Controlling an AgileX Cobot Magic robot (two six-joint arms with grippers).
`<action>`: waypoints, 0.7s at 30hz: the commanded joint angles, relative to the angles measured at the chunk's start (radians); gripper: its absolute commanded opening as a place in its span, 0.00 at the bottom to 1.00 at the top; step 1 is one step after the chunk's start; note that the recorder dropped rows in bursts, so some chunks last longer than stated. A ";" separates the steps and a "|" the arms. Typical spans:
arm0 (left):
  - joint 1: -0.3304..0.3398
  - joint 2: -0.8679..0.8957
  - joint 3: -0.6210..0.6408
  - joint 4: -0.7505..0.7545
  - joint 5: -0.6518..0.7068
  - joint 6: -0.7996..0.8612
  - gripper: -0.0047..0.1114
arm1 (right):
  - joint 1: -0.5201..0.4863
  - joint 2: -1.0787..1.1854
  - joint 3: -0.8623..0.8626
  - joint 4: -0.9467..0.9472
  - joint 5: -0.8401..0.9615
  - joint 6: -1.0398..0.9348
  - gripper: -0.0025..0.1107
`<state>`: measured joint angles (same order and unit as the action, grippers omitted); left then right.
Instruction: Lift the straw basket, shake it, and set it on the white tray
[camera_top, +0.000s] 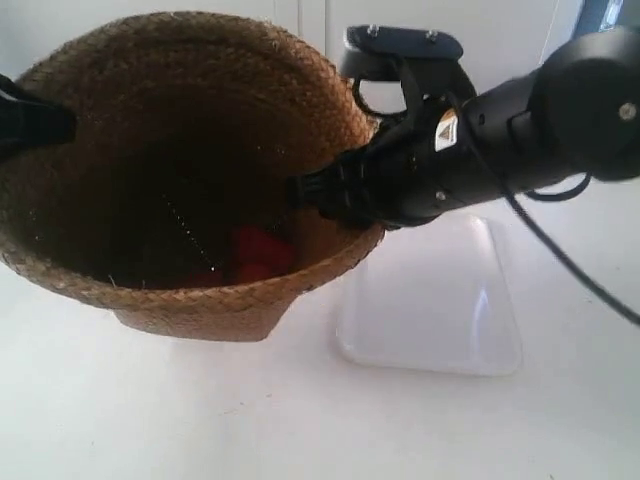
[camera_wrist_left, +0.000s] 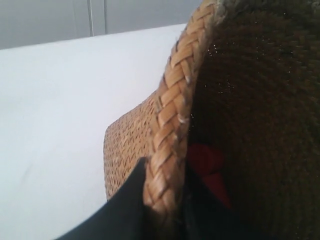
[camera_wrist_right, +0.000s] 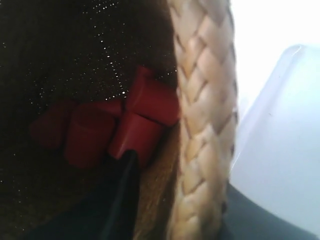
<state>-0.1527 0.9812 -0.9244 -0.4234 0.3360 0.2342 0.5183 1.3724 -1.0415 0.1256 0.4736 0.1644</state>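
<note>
The basket (camera_top: 190, 160) hangs between both arms, tipped so that its mouth faces the exterior camera. It is beside the tray (camera_top: 440, 310), not on it. From the exterior view, I cannot tell whether its base touches the table (camera_top: 300, 420). The left gripper (camera_wrist_left: 165, 172) is clamped on the braided rim, with one black finger (camera_wrist_left: 125, 205) against the outer weave and the other inside the basket. The right gripper (camera_wrist_right: 182, 180) pinches the opposite side of the rim the same way, with one dark finger (camera_wrist_right: 117, 200) inside the basket and the other outside. Its wrist view shows the tray just past the rim, so this is the arm at the exterior view's right, whose side of the rim is closest to the tray. Several red blocks (camera_wrist_right: 135, 125) lie bunched together low inside the basket, against the wall near the right gripper's inner finger. The tray lies flat on the white table, and the basket's rim overlaps its corner in the exterior view.
</note>
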 joint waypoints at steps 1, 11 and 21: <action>0.001 -0.145 -0.184 -0.033 0.058 0.060 0.04 | 0.010 -0.188 -0.173 -0.032 0.060 -0.088 0.02; 0.000 -0.091 0.038 -0.061 -0.014 0.061 0.04 | 0.014 -0.017 -0.001 -0.004 0.028 -0.085 0.02; 0.000 -0.096 0.038 -0.031 0.015 0.061 0.04 | 0.014 -0.030 -0.002 -0.009 -0.009 -0.090 0.02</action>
<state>-0.1527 0.9005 -0.8718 -0.4583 0.3491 0.2660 0.5391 1.3467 -1.0410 0.1563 0.4797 0.1100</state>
